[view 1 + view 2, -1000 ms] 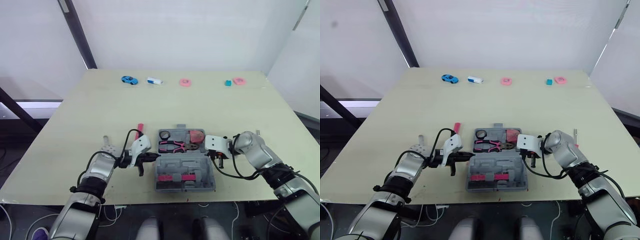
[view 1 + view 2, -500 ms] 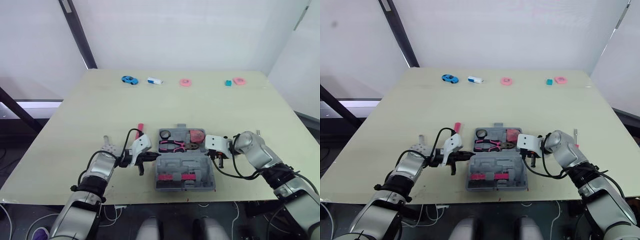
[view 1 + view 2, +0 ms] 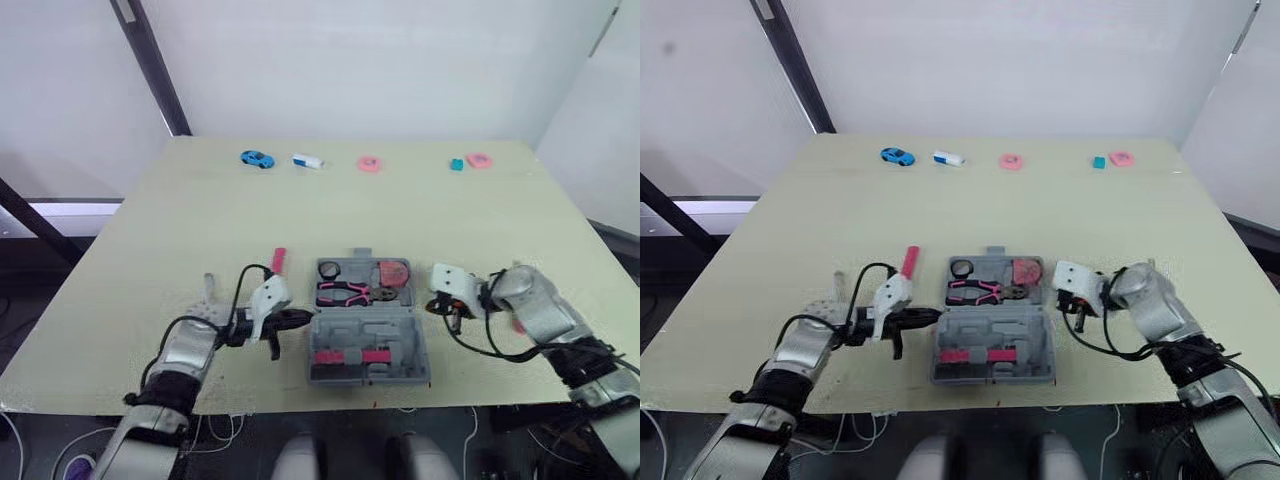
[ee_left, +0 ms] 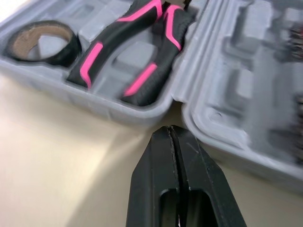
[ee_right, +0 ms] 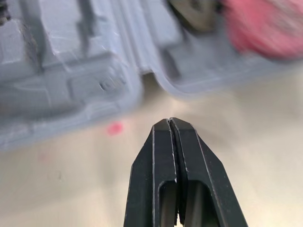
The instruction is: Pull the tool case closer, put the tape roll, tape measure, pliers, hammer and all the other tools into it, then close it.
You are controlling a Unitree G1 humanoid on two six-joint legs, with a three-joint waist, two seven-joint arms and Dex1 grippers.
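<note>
The grey tool case (image 3: 366, 322) lies open near the table's front edge. Its far half holds a black tape roll (image 4: 40, 43), pink-and-black pliers (image 3: 345, 292) and a pink tape measure (image 3: 393, 271). Its near half holds pink-marked pieces (image 3: 345, 356). My left gripper (image 3: 300, 319) is shut and empty, with its tip just off the case's left side by the hinge. My right gripper (image 3: 1072, 312) is also shut and empty, a little apart from the case's right side. A pink-handled tool (image 3: 278, 259) lies on the table left of the case.
Along the table's far edge sit a blue toy car (image 3: 256, 158), a white item (image 3: 307, 160), two pink rings (image 3: 369, 164) (image 3: 479, 160) and a teal block (image 3: 456, 165). A silver piece (image 3: 208, 285) lies by my left arm. A red spot (image 5: 114, 128) marks the table.
Both grippers have drawn back a little from the case's sides, the right one more. The case and its contents have stayed put. The camera has shifted slightly.
</note>
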